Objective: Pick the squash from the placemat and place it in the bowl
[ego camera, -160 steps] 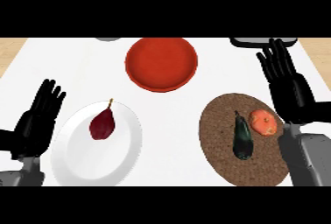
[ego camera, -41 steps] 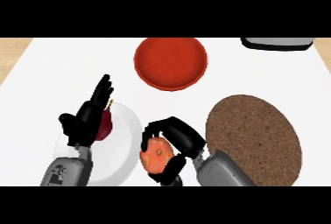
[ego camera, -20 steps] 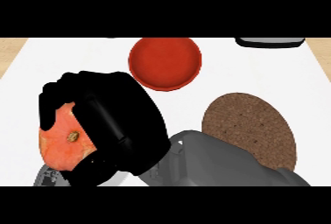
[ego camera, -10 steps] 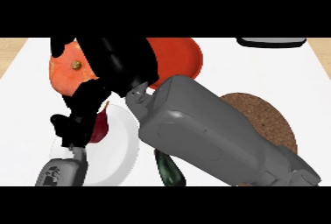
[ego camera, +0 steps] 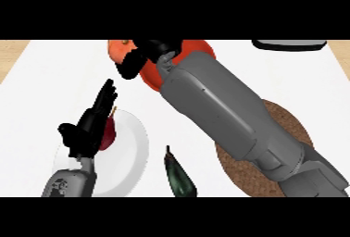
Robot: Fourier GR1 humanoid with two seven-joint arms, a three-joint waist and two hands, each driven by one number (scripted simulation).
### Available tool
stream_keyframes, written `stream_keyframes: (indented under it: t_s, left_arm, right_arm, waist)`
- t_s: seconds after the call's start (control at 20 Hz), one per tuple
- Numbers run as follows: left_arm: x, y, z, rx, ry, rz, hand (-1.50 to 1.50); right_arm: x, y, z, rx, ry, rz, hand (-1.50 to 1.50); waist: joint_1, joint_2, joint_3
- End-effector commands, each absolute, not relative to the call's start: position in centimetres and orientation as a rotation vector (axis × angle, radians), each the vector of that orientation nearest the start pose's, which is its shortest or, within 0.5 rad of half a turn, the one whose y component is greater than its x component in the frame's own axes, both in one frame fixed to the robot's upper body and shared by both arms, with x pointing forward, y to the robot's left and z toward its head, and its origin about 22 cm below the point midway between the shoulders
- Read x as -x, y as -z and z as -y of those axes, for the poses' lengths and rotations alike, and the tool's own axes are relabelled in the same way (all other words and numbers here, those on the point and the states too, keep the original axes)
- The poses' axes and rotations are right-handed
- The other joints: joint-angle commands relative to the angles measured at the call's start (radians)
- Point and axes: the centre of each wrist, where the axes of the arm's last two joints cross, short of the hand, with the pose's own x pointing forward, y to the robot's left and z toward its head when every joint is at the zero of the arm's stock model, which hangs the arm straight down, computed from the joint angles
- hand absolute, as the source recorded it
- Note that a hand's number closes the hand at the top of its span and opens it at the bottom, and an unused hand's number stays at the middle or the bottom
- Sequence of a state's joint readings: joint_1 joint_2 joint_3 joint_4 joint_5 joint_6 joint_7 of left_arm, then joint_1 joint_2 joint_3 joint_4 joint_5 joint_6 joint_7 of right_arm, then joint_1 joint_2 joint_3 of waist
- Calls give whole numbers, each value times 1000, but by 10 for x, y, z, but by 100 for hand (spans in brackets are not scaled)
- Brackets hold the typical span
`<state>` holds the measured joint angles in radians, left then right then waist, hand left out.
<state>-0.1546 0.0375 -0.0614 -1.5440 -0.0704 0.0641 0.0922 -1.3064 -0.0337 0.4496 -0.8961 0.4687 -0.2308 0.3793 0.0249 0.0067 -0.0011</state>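
my right forearm (ego camera: 226, 111) is showing smooth grey, faintly shiny casing | placemat (ego camera: 236, 176) is looking rough, grainy | plate (ego camera: 133, 143) is gleaming glossy white | squash (ego camera: 121, 50) is looking smooth-skinned | counter (ego camera: 61, 74) is reading matt

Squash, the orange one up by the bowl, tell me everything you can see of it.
The squash is orange, rounded and smooth-looking; only its left part shows. The right hand curls round it and hides the rest. It shows at the red bowl's left rim; whether it touches the bowl is unclear.
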Motion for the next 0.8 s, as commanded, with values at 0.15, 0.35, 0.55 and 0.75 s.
stream_keyframes:
  t_s: [0.15, 0.35, 0.55, 0.75]
  left_arm:
    - [-282, -43, -224, -37, 141, 1617, 0]
    - [-284, -33, -209, -40, 139, 1604, 0]
    - [-275, -30, -197, -24, 168, 1609, 0]
    - [-279, -43, -202, -31, 164, 1602, 0]
  right_arm:
    - [-426, -174, 18, 694, -948, 1853, 150]
    - [-437, -149, 30, 737, -975, 1846, 150]
    - [-453, -138, 63, 754, -981, 1768, 150]
    - [-458, -132, 77, 583, -954, 1653, 150]
  waist:
    - [9, 5, 0]
    - [10, 8, 0]
    - [26, 12, 1]
    - [33, 12, 1]
